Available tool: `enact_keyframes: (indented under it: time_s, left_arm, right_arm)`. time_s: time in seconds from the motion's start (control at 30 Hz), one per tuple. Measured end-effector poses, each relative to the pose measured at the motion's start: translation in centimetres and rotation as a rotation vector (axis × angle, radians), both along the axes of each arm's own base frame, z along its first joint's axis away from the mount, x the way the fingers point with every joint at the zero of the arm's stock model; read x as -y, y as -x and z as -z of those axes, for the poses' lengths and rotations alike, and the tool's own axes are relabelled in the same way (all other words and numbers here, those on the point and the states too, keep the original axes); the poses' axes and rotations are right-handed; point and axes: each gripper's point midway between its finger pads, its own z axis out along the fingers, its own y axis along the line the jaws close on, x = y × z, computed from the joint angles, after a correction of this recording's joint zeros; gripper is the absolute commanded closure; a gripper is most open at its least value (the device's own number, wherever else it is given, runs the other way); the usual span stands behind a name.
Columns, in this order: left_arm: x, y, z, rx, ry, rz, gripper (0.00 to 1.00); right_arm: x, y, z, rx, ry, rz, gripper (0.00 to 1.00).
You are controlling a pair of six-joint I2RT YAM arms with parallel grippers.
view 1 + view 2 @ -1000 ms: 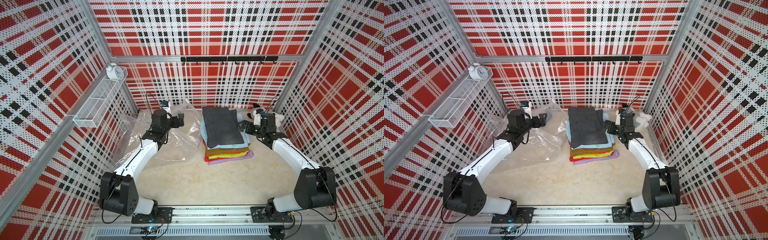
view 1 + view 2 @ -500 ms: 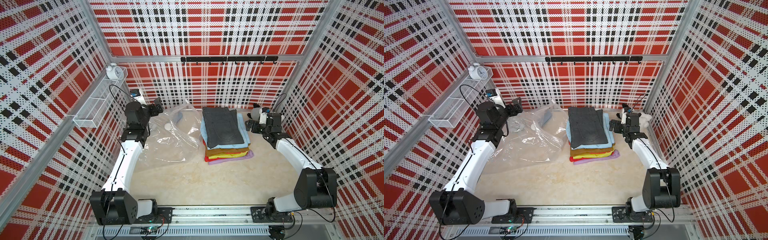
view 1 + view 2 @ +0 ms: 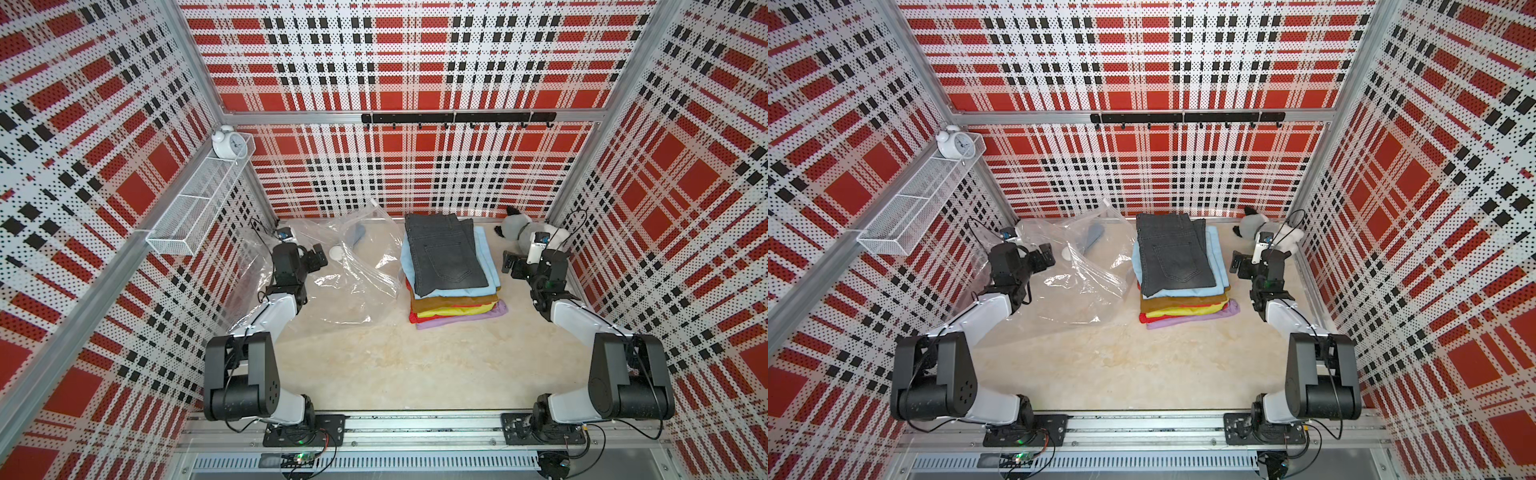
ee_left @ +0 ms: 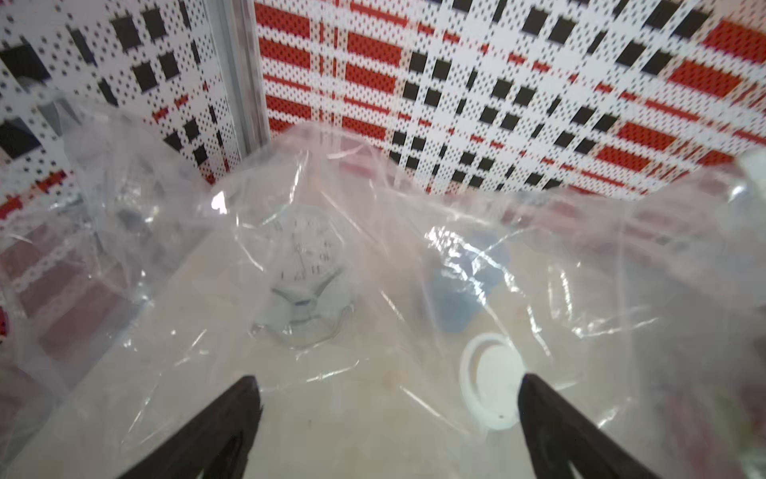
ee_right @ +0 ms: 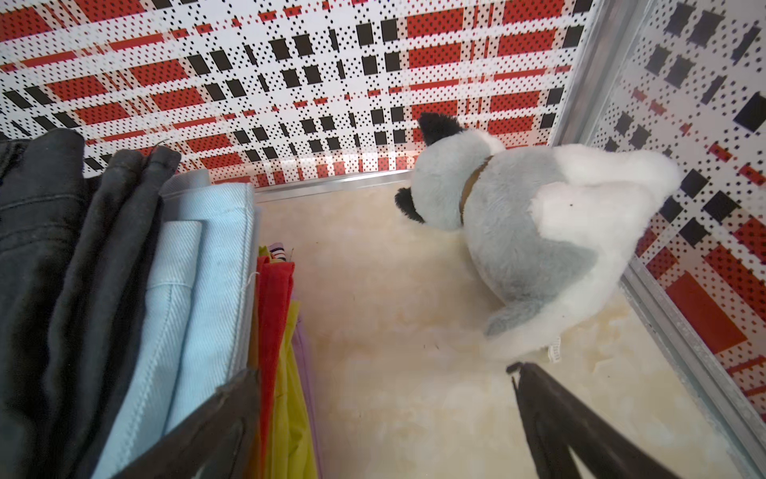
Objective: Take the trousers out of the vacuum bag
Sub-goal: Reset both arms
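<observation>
The trousers [image 3: 451, 270] [image 3: 1177, 266] lie in a folded stack on the table outside the bag, dark grey denim on top and lilac at the bottom. To their left lies the vacuum bag [image 3: 353, 286] [image 3: 1084, 291], crumpled and transparent, with its white valve cap [image 3: 336, 252] [image 4: 493, 385]. My left gripper [image 3: 316, 257] [image 3: 1045, 255] [image 4: 387, 381] is open just over the bag, beside the cap, with nothing between its fingers. My right gripper [image 3: 509, 266] [image 3: 1237, 264] [image 5: 381, 373] is open at the right side of the stack [image 5: 199, 269], holding nothing.
A grey-white plush toy [image 3: 519, 228] [image 5: 518, 232] lies in the far right corner behind the right gripper. A small blue-grey piece [image 3: 357, 232] [image 4: 460, 286] sits in the bag. A wire shelf [image 3: 199, 208] with an alarm clock [image 3: 226, 143] hangs on the left wall.
The left arm has drawn back from over the bag toward the left wall, risen, then come down near the valve cap. The right gripper has backed slightly away from the stack.
</observation>
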Motion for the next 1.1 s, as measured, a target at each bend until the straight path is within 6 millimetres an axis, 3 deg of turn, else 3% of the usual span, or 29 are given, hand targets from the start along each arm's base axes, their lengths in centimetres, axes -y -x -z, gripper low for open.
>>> enact_keyframes:
  time_s: [0.17,0.3,0.63,0.87,1.1]
  left_arm:
    - [0.1,1.2,1.7,0.042,-0.050,0.002,0.02]
    - [0.0,2.6,2.5,0.088,-0.065,-0.004,0.01]
    - [0.8,4.8,2.7,0.211,-0.108,0.024,0.02]
    - [1.7,7.9,4.7,0.266,-0.129,0.047,0.02]
    - [2.1,7.8,3.0,0.361,-0.147,0.044,0.02]
  right_arm:
    - [0.3,0.7,0.6,0.051,0.031,0.008,0.00]
    - [0.3,1.8,2.3,0.042,0.032,0.011,0.00]
    - [0.2,5.7,5.8,0.064,0.034,0.016,0.00]
    - [0.4,6.6,6.4,0.145,0.041,0.027,0.00]
    - [0.4,6.6,5.5,0.203,0.046,0.032,0.00]
